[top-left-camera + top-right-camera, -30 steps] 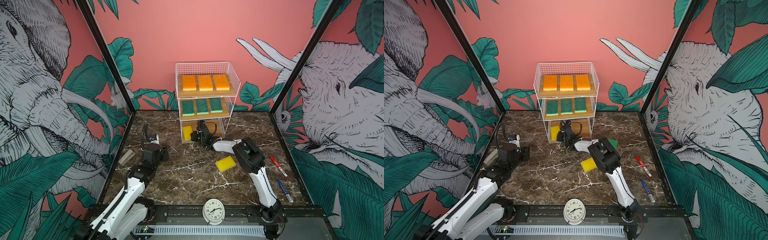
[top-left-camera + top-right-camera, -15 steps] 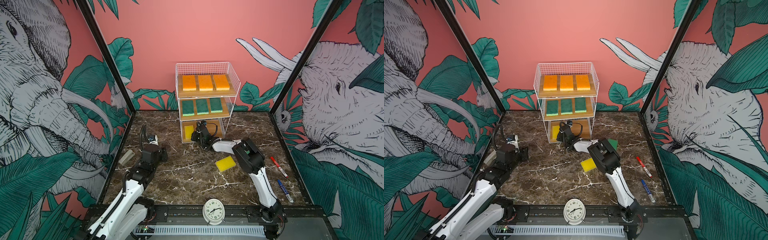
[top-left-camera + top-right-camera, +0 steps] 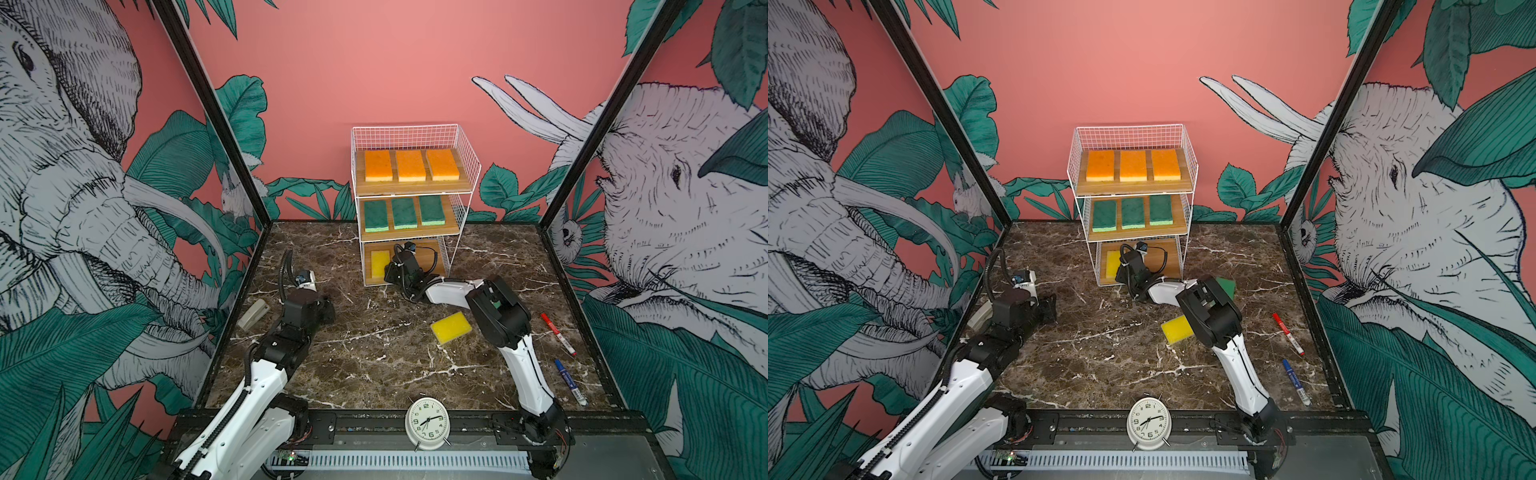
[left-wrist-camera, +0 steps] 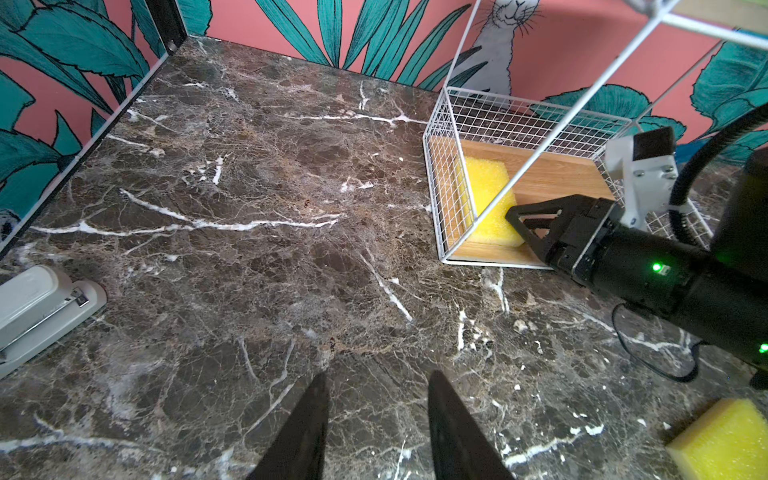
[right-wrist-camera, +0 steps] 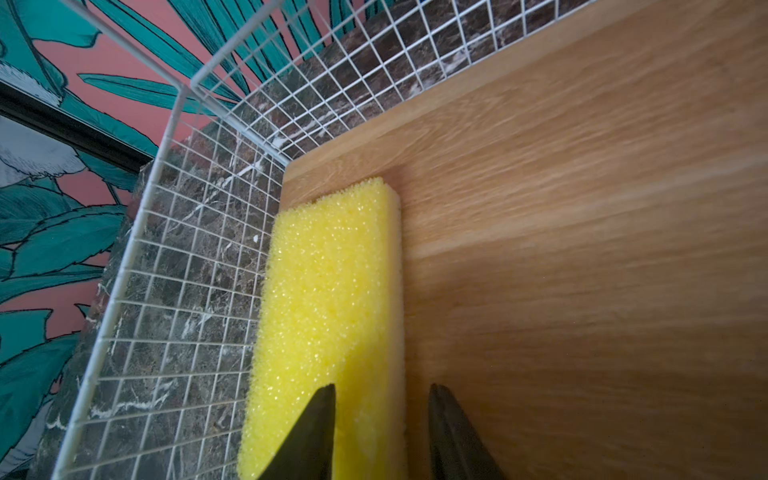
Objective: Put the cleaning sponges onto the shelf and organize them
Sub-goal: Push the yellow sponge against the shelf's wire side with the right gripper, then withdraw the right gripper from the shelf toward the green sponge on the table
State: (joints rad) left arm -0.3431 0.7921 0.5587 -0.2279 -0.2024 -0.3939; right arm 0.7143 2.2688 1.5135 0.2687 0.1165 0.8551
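A: Where are the sponges?
B: On the shelf [image 3: 465, 166]: orange sponges [image 3: 409, 165] on top, green sponges [image 3: 404, 212] in the middle, and the shelved yellow sponge [image 5: 328, 291] on the bottom tier. The loose yellow sponge [image 3: 451, 327] lies on the surface [image 3: 374, 365].
A: And the tools?
B: The right tool [image 5: 381, 390] has its fingers apart over the shelved yellow sponge. The left tool [image 4: 377, 374] has its fingers apart and is empty.

White wire-mesh shelf [image 3: 467, 166], three wooden boards, upright. Top tier: three orange sponges [image 3: 409, 165] flat, side by side. Middle tier: three dark green sponges [image 3: 404, 212], likewise. Bottom tier: yellow sponge [image 3: 380, 262] flat beside the left mesh. On the tabletop [image 3: 374, 365]: second yellow sponge [image 3: 451, 327], askew; fourth green sponge [image 3: 1227, 286], partly hidden.
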